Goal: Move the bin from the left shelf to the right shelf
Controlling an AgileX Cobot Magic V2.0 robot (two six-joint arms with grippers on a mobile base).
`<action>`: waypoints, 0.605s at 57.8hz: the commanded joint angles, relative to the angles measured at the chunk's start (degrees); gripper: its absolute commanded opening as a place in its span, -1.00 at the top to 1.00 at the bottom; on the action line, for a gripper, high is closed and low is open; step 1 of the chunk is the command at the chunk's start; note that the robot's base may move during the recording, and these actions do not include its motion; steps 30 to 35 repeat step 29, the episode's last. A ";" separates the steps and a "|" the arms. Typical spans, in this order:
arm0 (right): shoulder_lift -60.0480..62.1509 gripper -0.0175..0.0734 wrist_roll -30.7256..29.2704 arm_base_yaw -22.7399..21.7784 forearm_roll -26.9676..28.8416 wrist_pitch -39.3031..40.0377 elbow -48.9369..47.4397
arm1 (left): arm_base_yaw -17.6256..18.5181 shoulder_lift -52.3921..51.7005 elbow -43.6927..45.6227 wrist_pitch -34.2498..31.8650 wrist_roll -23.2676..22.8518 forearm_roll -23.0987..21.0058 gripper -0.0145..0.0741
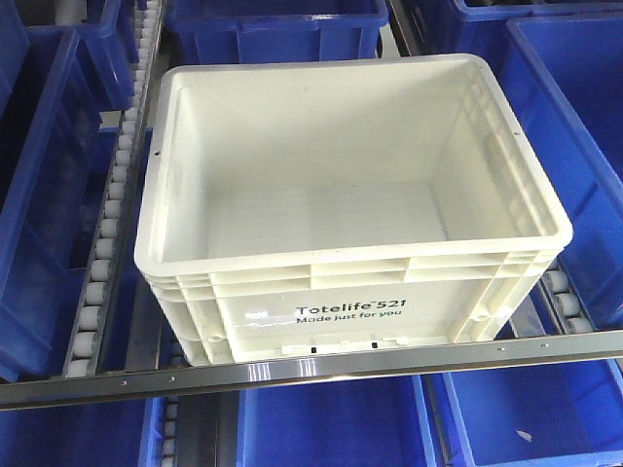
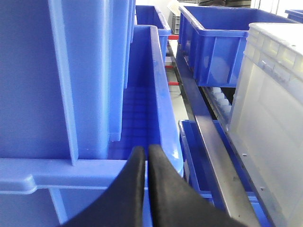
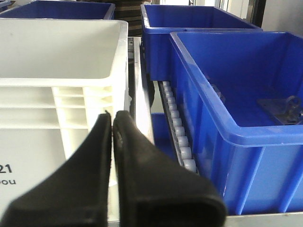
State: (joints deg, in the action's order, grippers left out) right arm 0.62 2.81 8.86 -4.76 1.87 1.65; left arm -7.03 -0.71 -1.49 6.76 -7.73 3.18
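Watch this: both claws pinched nearly shut, holding nothing. Left claw [image 2: 146, 156] faces blue bin [image 2: 142, 99]; white bin [image 2: 274, 109] well off to its right, across metal rail [image 2: 213, 137]. Right claw [image 3: 112, 124] sits just before white bin's front right corner, maybe touching, can't tell.

Bin [image 1: 350, 204] empty, on roller lane, front wall at shelf's front rail [image 1: 321, 365], blue bins both sides.

Risks, as you'd judge: one-sided pull skews bin, jams it against roller track [image 1: 102, 253]; closed tips slip off ribbed rim; left claw clips blue bin swinging over.
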 commanded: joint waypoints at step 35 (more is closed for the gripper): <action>0.55 0.63 -0.38 -0.37 -0.46 4.08 1.10 | 0.45 -0.89 -1.17 -4.73 -0.24 -0.11 0.69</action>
